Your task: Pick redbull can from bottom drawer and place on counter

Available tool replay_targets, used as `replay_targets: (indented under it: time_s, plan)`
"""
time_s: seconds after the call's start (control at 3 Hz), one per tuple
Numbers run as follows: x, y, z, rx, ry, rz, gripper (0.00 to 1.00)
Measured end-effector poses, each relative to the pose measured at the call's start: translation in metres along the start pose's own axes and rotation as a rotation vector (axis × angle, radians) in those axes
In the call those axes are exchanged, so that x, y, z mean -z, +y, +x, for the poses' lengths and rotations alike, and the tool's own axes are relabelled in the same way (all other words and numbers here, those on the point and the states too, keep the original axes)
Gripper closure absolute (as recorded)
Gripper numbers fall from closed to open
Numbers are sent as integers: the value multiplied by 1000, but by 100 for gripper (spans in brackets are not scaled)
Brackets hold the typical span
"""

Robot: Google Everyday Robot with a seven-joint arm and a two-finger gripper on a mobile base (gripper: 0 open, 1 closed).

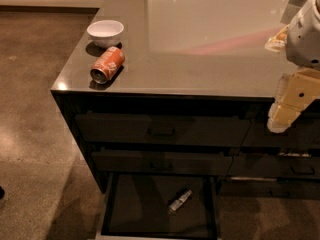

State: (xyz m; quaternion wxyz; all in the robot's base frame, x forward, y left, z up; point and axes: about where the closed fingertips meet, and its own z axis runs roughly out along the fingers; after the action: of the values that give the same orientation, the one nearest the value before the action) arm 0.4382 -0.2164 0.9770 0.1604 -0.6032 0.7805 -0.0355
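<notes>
The bottom drawer (pixel 130 209) is pulled open at the foot of the dark cabinet. The redbull can (pixel 180 201), slim and silvery, lies on its side on the drawer's dark floor, right of middle. The counter (pixel 200 59) is a glossy grey-taupe top above the drawers. My gripper (pixel 281 119) hangs at the right edge of the view, higher than the counter top, well above and to the right of the can. It holds nothing that I can see.
An orange soda can (pixel 107 65) lies on its side near the counter's left front corner. A white bowl (pixel 105 32) stands just behind it. Two closed handled drawers (pixel 160 132) sit above the open one. Brown floor lies to the left.
</notes>
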Motion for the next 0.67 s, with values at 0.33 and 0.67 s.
replay_targets:
  time_s: [0.33,0.67]
  plan:
    - [-9,10,2,6,-26,-43,0]
    - [-8,10,1,8,-31,-42,0]
